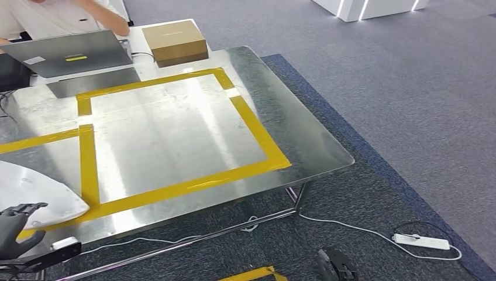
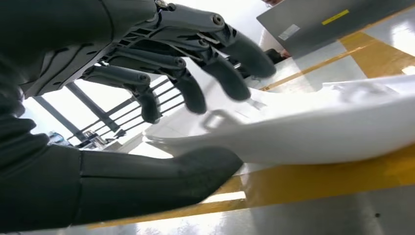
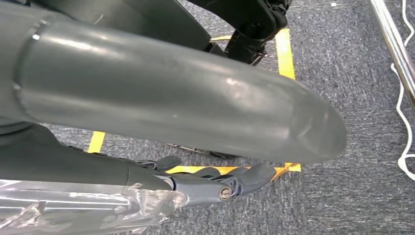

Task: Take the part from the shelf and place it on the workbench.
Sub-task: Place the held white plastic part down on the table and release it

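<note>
part (image 1: 35, 193) white, on table (image 1: 175, 134) over yellow tape (image 1: 257, 137) corner | left hand (image 1: 14, 231) fingers (image 2: 225, 73) apart beside part, not gripping | right hand (image 3: 215, 183) fingers nearly straight, empty | laptop (image 1: 70, 55) label unreadable

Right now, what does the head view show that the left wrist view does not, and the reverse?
Head view alone: the cardboard box, the power strip on the carpet, and the workbench's far edge and legs.

Left wrist view alone: the left hand's fingers spread above the white part, the thumb below its edge; it is unclear whether they touch it.

Both share: the part lying on the workbench, the yellow tape and the laptop.
</note>
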